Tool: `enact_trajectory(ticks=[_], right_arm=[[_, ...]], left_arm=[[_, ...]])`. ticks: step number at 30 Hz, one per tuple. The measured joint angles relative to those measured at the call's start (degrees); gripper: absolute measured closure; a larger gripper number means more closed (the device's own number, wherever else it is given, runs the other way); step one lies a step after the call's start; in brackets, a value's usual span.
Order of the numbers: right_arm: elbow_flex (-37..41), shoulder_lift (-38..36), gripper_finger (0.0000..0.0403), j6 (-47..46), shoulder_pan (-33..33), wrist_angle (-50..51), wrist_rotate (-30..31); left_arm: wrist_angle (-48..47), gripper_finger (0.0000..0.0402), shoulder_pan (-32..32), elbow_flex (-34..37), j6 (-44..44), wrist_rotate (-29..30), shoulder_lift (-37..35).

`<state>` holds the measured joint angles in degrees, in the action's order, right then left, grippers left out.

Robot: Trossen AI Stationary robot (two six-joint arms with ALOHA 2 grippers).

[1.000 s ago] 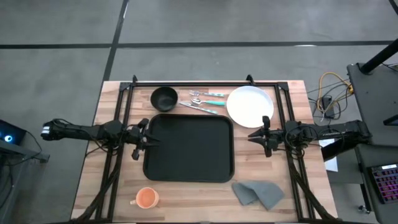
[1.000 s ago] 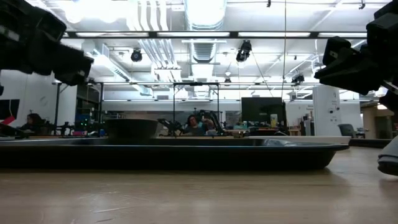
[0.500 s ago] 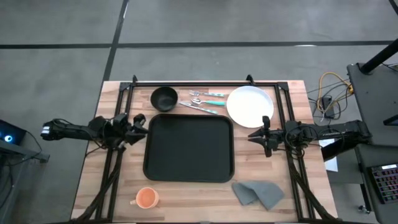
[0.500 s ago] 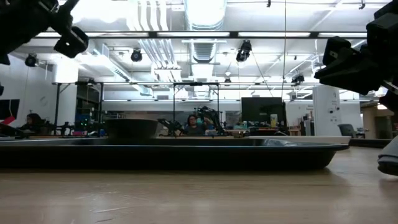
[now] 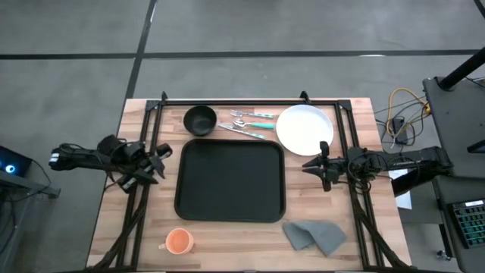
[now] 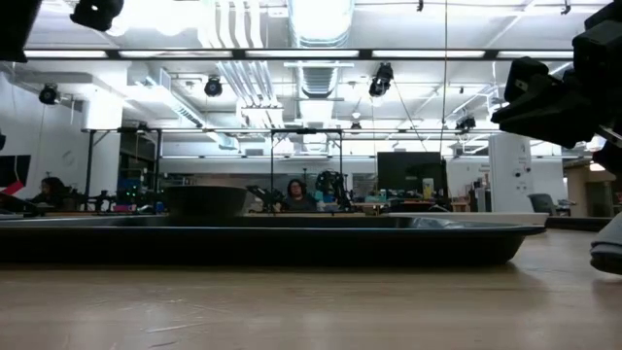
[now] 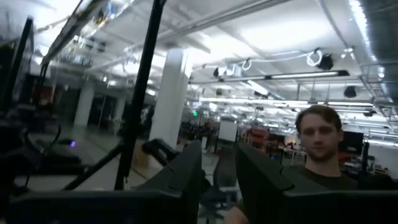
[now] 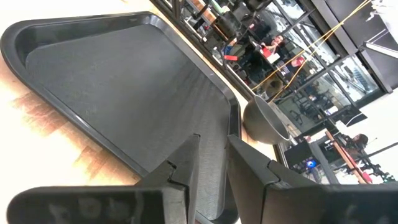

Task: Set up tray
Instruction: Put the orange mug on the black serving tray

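Both grippers are hanging over the table with nothing in them. Left gripper (image 5: 155,161) is sitting just outside the left edge of the large black rectangular tray (image 5: 229,181), its dark fingers (image 7: 186,174) standing a narrow gap apart and pointing out into the room, where a person (image 7: 320,155) is looking on. Right gripper (image 5: 322,163) is waiting off the tray's right edge, its fingers (image 8: 183,165) slightly parted and aimed across the tray (image 8: 124,87). That tray is lying bare, midway between them. Beyond it are resting a small black bowl (image 5: 200,120), teal-handled metal cutlery (image 5: 250,122) and a round white plate (image 5: 305,128). Loading has not begun, I reckon; next, one gripper needs to be reaching for the nearest item.
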<state>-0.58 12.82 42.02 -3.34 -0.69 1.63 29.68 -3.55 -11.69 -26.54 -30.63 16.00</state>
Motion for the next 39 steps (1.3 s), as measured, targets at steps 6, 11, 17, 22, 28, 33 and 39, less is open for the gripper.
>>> enact_trajectory(ticks=[6,11,17,22,28,33,39], right_arm=[[0.0,0.0,0.0335,0.0,0.0,0.0,0.0],[0.0,0.0,0.0335,0.0,0.0,0.0,0.0],[0.0,0.0,0.0335,0.0,0.0,0.0,0.0],[0.0,0.0,0.0335,0.0,0.0,0.0,0.0],[0.0,0.0,0.0335,0.0,0.0,0.0,0.0],[0.0,0.0,0.0335,0.0,0.0,0.0,0.0],[0.0,0.0,0.0335,0.0,0.0,0.0,0.0]], left_arm=[[-7.5,0.0322,0.0,-5.7,2.4,0.0,4.4],[-16.5,0.0322,-0.1,-12.3,6.1,0.0,8.4],[-22.4,0.0322,-0.3,-17.3,10.1,0.1,13.7],[-22.4,0.0322,-0.7,-18.9,10.1,0.1,16.0],[-21.8,0.0322,-5.2,-19.2,8.5,2.3,16.9],[-20.4,0.0322,-11.7,-19.3,8.5,9.5,17.3],[-20.5,0.0322,-18.3,-19.4,8.5,17.1,17.5]])
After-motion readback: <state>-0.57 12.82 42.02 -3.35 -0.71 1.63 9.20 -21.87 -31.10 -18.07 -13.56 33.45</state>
